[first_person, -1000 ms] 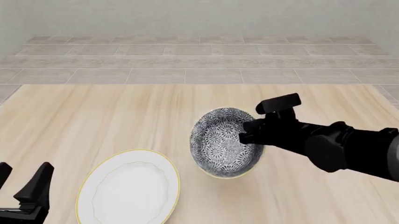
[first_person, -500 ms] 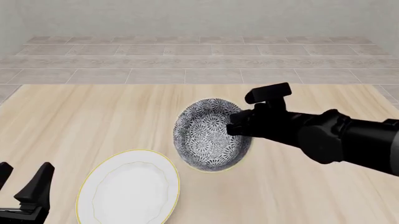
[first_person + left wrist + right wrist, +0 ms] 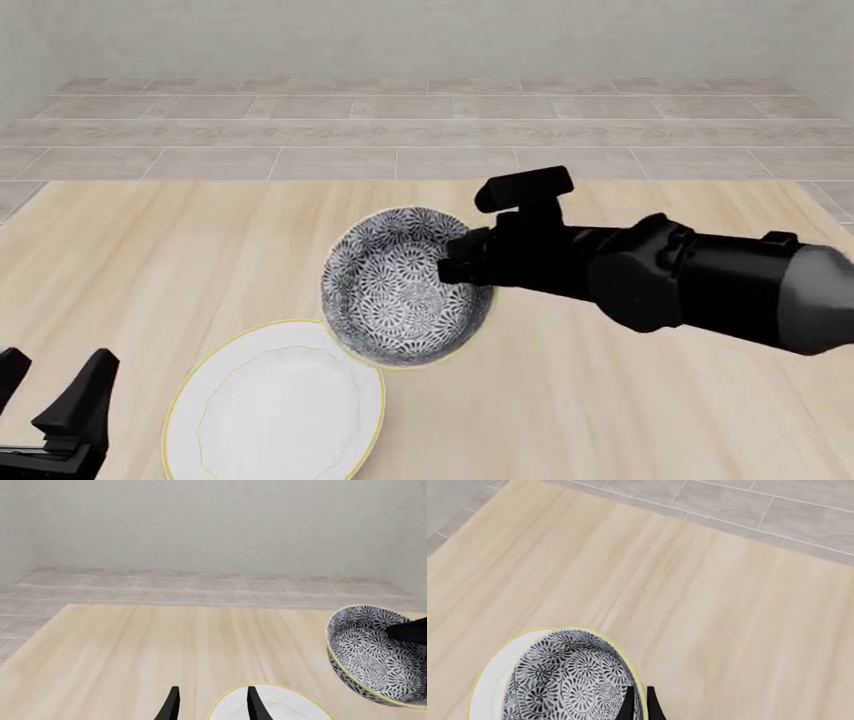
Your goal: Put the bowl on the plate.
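Note:
The black-and-white patterned bowl (image 3: 394,285) hangs tilted above the table, its opening turned toward the camera. My right gripper (image 3: 461,265) is shut on the bowl's right rim. In the right wrist view the thin fingers (image 3: 627,705) pinch the rim of the bowl (image 3: 564,680), and a white crescent of the plate (image 3: 488,682) shows beneath. The white, gold-rimmed plate (image 3: 274,405) lies flat at the front left, and the bowl overlaps its far right edge in the front view. My left gripper (image 3: 47,390) stands open at the front left corner, left of the plate. The left wrist view shows the bowl (image 3: 370,652) and the plate (image 3: 280,707).
Light wooden tabletop (image 3: 200,250) stretches around the plate and the bowl. Beyond its far edge is a grey tiled floor (image 3: 400,130) and a pale wall. The right arm (image 3: 694,280) reaches across the table's right half.
The right gripper has carried the bowl to the left and a little higher up, toward the plate. The left gripper has not moved.

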Robot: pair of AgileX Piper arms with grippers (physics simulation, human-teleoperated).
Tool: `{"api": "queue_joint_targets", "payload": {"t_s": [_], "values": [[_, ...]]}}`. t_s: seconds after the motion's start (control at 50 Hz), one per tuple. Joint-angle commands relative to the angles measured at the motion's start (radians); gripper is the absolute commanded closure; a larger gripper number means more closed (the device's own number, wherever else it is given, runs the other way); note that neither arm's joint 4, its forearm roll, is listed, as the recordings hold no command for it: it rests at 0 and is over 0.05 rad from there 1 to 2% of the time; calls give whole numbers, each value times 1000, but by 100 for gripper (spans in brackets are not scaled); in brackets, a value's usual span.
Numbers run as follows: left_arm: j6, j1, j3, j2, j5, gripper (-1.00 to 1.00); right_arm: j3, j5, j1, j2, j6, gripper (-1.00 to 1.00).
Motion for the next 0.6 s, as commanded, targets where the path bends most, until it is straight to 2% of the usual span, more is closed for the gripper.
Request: {"api": "queue_joint_targets", "payload": {"t_s": [0.02,0.1,0.4,0.6], "values": [[-4,2,0,0,2,-100,-47,-2,49,42,30,100],[-8,0,0,0,3,-100,-37,-32,71,66,63,100],[-12,-4,0,0,5,-100,-26,-88,124,125,132,100],[-13,-3,0,0,8,-100,-32,-111,156,149,150,100]]}}
